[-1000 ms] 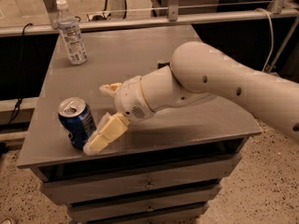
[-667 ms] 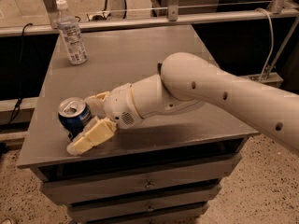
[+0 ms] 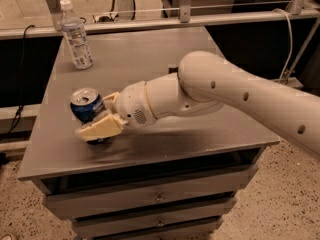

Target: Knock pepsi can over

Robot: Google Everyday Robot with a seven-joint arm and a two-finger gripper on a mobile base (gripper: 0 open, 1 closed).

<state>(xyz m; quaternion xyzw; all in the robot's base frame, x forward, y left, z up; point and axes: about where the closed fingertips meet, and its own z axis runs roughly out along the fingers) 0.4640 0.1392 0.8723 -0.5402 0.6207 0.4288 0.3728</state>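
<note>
The pepsi can (image 3: 85,107), blue with a silver top and pull-tab, stands near the front left of the grey table (image 3: 150,54), leaning slightly. My gripper (image 3: 96,116) reaches it from the right on the white arm (image 3: 210,91). Its cream fingers are partly closed and straddle the can. The near finger (image 3: 100,129) lies against the can's lower front. The far finger (image 3: 111,99) shows just behind the can's right side. The can's base is partly hidden by the near finger.
A clear plastic water bottle (image 3: 76,35) stands upright at the table's back left corner. The table's left edge is close to the can. Drawers (image 3: 160,198) sit below the front edge. A metal rail (image 3: 200,19) runs behind the table.
My gripper has moved left, from beside the can to around it. The can now leans a little and sits slightly further back.
</note>
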